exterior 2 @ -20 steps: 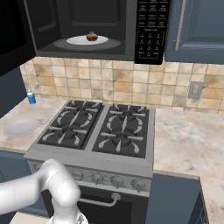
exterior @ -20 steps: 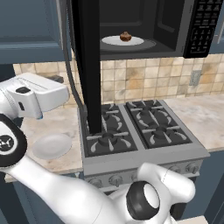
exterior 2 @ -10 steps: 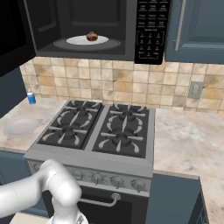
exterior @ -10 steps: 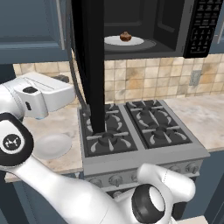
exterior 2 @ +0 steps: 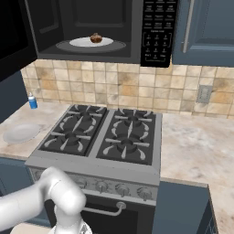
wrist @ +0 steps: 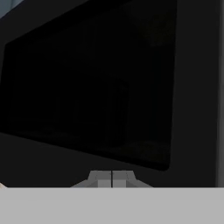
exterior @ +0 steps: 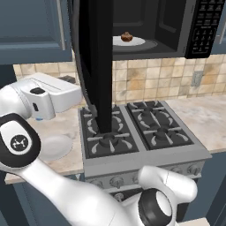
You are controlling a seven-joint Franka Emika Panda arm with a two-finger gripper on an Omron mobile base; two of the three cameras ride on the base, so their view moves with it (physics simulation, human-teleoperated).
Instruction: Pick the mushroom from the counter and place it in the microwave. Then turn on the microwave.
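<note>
The mushroom point(exterior: 126, 37) sits on a white plate point(exterior: 137, 42) inside the microwave point(exterior 2: 114, 27), toward the middle of the cavity floor; the right base view shows the same brown lump point(exterior 2: 96, 38) on the plate point(exterior 2: 82, 42), with the button keypad point(exterior 2: 154, 32) on the right of the opening; the microwave door point(exterior: 95, 66) stands swung open to the left, its edge hanging over the left burners of the black stove point(exterior: 137, 132); the counter point(exterior 2: 196, 151) runs on both sides of the stove, with a second white plate point(exterior 2: 20, 133) lying on its left part and a small blue bottle point(exterior 2: 32, 101) farther back by the tiled wall; in the hand view the gripper point(wrist: 112, 178) faces the dark glass of the door point(wrist: 87, 87) close up, its two fingers pressed together with nothing between them; the white arm point(exterior: 44, 99) reaches in at the left, just beside the outer face of the open door.
</note>
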